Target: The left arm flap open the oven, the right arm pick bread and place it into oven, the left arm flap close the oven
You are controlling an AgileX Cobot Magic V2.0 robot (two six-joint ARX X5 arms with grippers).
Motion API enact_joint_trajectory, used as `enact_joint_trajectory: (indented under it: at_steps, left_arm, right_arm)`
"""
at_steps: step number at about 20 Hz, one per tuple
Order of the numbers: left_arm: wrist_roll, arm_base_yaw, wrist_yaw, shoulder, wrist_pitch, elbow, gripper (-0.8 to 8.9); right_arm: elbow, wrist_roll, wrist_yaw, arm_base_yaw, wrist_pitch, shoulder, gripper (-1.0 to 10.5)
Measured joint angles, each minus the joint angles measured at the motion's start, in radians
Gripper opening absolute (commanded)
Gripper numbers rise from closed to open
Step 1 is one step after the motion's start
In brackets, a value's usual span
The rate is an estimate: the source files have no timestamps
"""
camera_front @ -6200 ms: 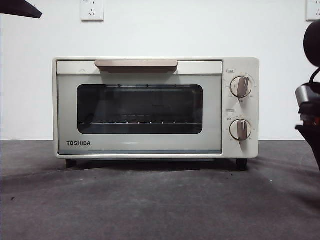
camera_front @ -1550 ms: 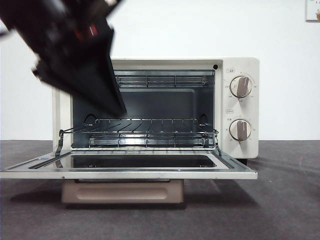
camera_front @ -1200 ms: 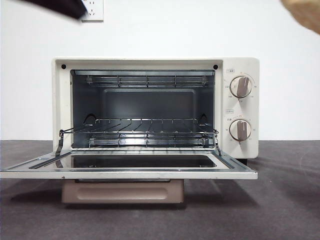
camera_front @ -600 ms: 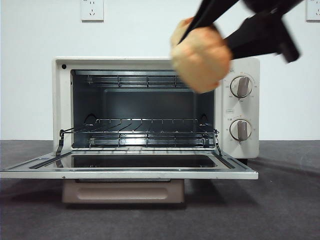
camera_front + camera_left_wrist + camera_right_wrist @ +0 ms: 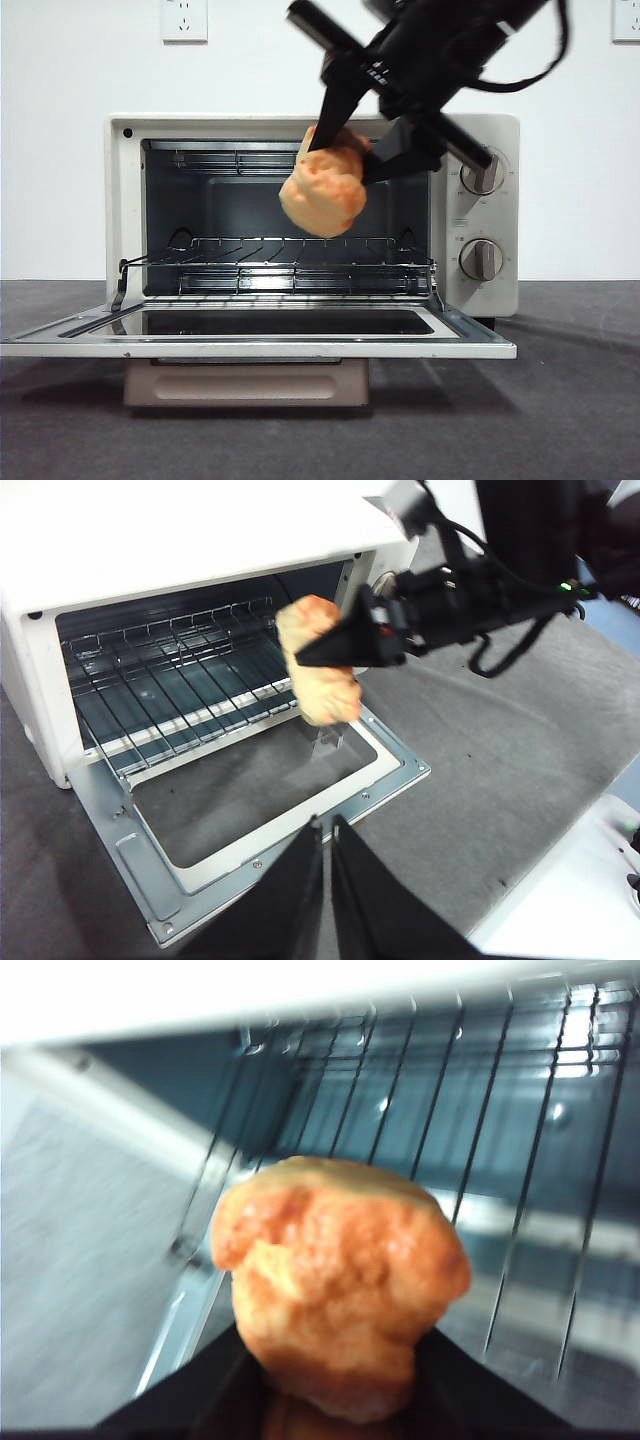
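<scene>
Right gripper (image 5: 345, 150) enters from the upper right of the front view, arm angled down and toward the oven mouth, jaws clamped on the bread (image 5: 322, 190) from either side. Bread is golden-orange, lumpy, rounded; it hangs in the air in front of the open cavity, above the wire rack (image 5: 285, 262) and not touching it. From the left wrist view the same loaf (image 5: 318, 670) sits over the inner edge of the lowered door, the black gripper (image 5: 350, 640) pinching its middle. Right wrist view: bread (image 5: 335, 1270) fills the centre between the dark jaws, rack bars behind it, somewhat blurred. Oven (image 5: 480, 215) is cream-white, door (image 5: 260, 345) dropped flat and level toward the camera, beige handle (image 5: 245, 383) underneath. Cavity holds only the rack; nothing lies on it. Left gripper (image 5: 327, 880) hovers back from the door's front edge, jaws drawn nearly together with a thin slit between, holding nothing.
</scene>
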Motion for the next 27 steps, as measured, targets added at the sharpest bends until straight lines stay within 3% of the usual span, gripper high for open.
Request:
enact_joint_trajectory:
  at_steps: [6, 14, 19, 24, 27]
  left_arm:
    - [0.000, 0.000, 0.000, -0.002, -0.016, 0.018, 0.16]
    - [0.000, 0.000, 0.000, -0.002, -0.045, 0.019, 0.16]
    - [0.001, 0.000, 0.000, -0.002, -0.045, 0.019, 0.16]
    - [0.001, 0.000, 0.000, -0.002, -0.045, 0.019, 0.16]
    - [0.001, 0.000, 0.000, -0.002, -0.045, 0.019, 0.16]
  right_arm:
    - [0.130, 0.000, 0.096, -0.013, -0.008, 0.144, 1.5]
    - [0.146, 0.000, 0.193, -0.028, -0.033, 0.167, 1.5]
    - [0.146, 0.000, 0.203, -0.027, -0.035, 0.167, 1.5]
    - [0.146, 0.000, 0.206, -0.027, -0.050, 0.167, 3.7]
    - [0.146, 0.000, 0.222, -0.027, -0.050, 0.167, 4.2]
